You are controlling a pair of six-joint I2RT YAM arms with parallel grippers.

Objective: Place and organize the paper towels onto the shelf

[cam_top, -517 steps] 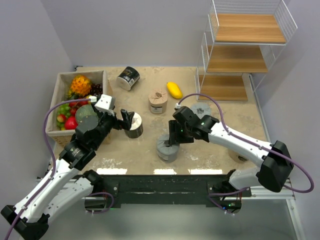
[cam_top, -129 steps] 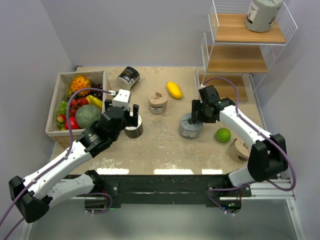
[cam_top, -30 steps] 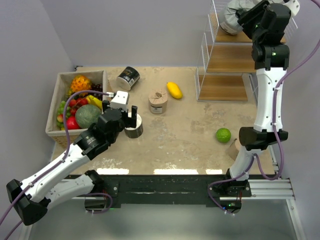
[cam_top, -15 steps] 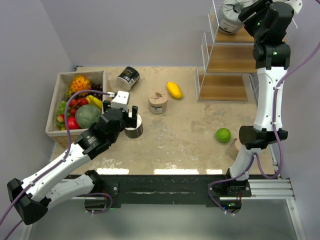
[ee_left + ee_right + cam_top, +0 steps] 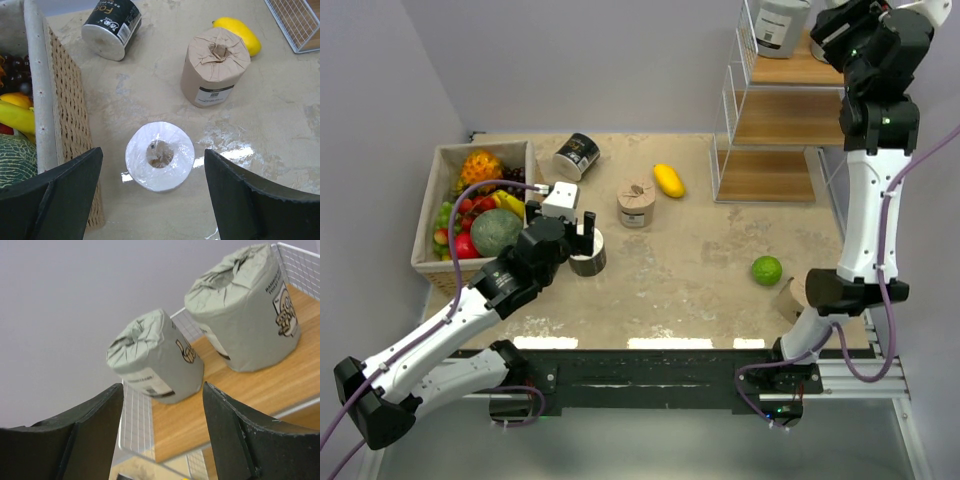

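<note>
The shelf [image 5: 790, 120] stands at the back right. Two grey paper towel rolls stand upright on its top board [image 5: 200, 425], one near [image 5: 156, 357] and one further back [image 5: 247, 310]. In the top view one grey roll [image 5: 782, 22] shows clearly and only part of the other. My right gripper [image 5: 823, 33] [image 5: 162, 386] is open and empty just in front of the nearer roll. My left gripper [image 5: 582, 228] [image 5: 151, 151] is open, its fingers well above an upright black roll [image 5: 588, 255] whose white end [image 5: 160, 162] faces up. A second black roll [image 5: 577, 155] [image 5: 111, 22] lies on its side. A tan roll [image 5: 636, 203] [image 5: 215, 67] stands mid-table.
A woven box of fruit [image 5: 435, 165] [image 5: 65, 125] sits at the left, close beside the left gripper. A yellow fruit [image 5: 668, 180] [image 5: 237, 35] and a green fruit [image 5: 766, 270] lie on the table. Another tan roll [image 5: 790, 298] is partly hidden behind the right arm.
My right gripper has let go of the second grey roll, which was tilted and now stands upright on the top board, and has drawn back right. The left arm has not moved.
</note>
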